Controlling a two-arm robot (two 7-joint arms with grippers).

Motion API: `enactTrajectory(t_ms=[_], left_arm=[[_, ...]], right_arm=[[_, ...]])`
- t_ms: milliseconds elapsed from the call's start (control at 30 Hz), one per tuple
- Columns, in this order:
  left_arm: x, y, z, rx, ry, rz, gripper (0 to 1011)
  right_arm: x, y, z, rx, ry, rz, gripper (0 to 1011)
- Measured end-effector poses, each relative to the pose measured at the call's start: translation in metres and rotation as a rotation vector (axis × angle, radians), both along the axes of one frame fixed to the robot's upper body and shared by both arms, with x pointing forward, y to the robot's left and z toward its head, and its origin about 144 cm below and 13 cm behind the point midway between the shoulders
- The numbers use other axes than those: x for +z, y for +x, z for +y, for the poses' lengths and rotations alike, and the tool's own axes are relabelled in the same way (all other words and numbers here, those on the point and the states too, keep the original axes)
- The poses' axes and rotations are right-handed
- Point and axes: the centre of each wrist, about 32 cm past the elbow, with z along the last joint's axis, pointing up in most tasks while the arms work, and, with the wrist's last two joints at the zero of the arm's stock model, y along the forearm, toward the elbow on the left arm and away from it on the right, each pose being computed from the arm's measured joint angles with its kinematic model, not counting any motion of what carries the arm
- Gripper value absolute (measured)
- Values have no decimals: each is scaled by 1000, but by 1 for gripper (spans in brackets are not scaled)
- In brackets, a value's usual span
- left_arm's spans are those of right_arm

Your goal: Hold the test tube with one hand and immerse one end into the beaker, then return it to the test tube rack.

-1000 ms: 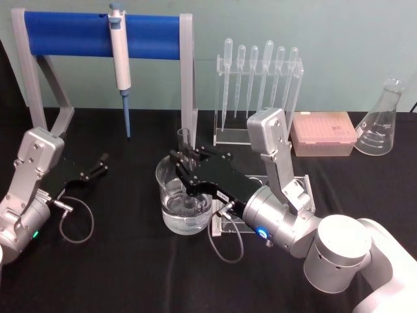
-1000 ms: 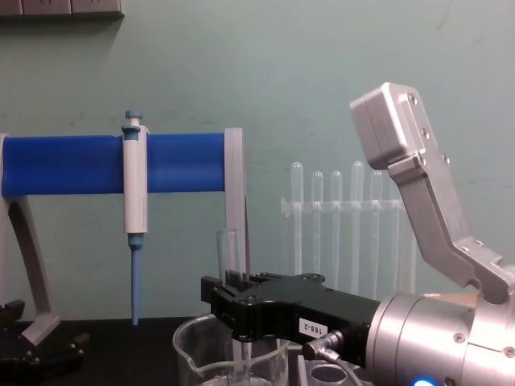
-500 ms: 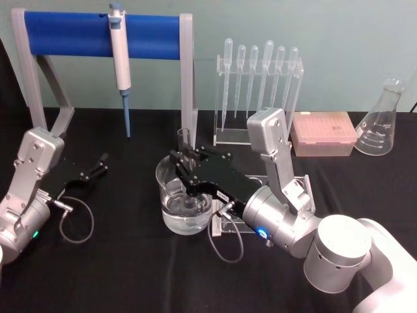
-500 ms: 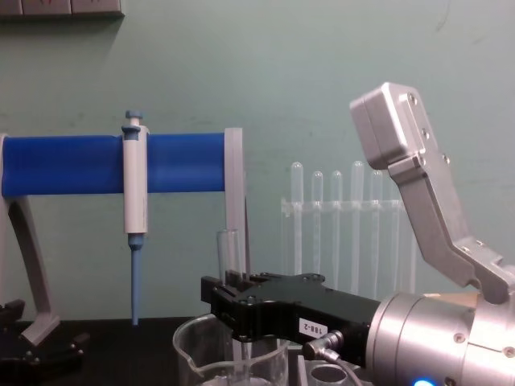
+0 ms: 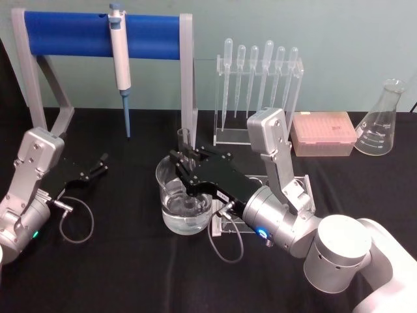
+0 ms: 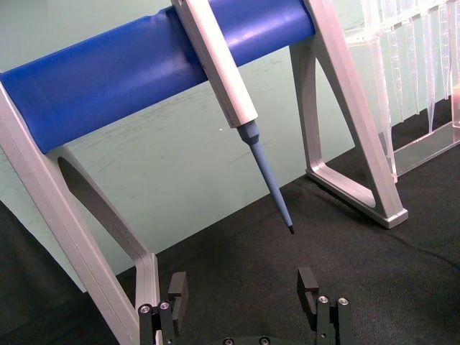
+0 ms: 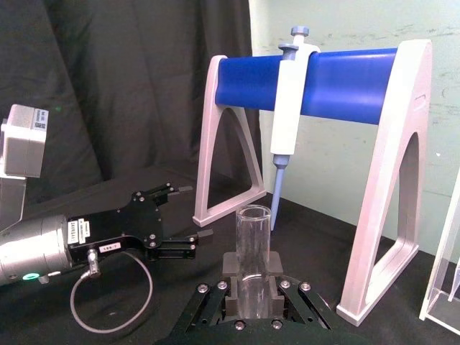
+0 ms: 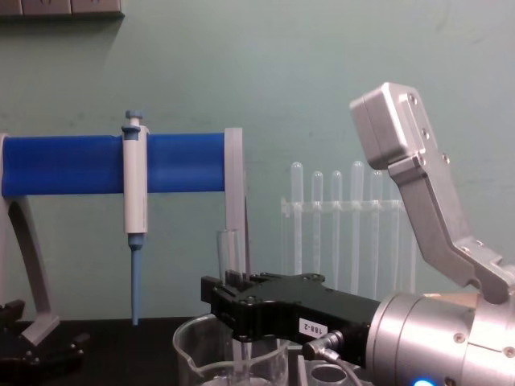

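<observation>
Left gripper lies on the black table at the left, its two fingers spread apart and holding nothing. Near the middle stands the beaker with water in it. The test tube stands straight up, its bottom end down inside the beaker. The right gripper squeezes the tube just above the beaker's rim.

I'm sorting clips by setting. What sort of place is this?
Most likely a laboratory bench, or a mock-up of one: a pipettor hangs on a blue stand, plastic pipettes stand in a row, and the right gripper holds a test tube upright in a glass beaker.
</observation>
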Motion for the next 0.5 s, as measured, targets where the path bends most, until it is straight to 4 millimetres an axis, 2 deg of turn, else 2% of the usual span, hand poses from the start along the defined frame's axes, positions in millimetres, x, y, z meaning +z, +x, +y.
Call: enactTrajectory(t_ms=[500], left_arm=[[0,0,0,0,0,0,1000]], right_arm=[[0,0,0,0,0,0,227]])
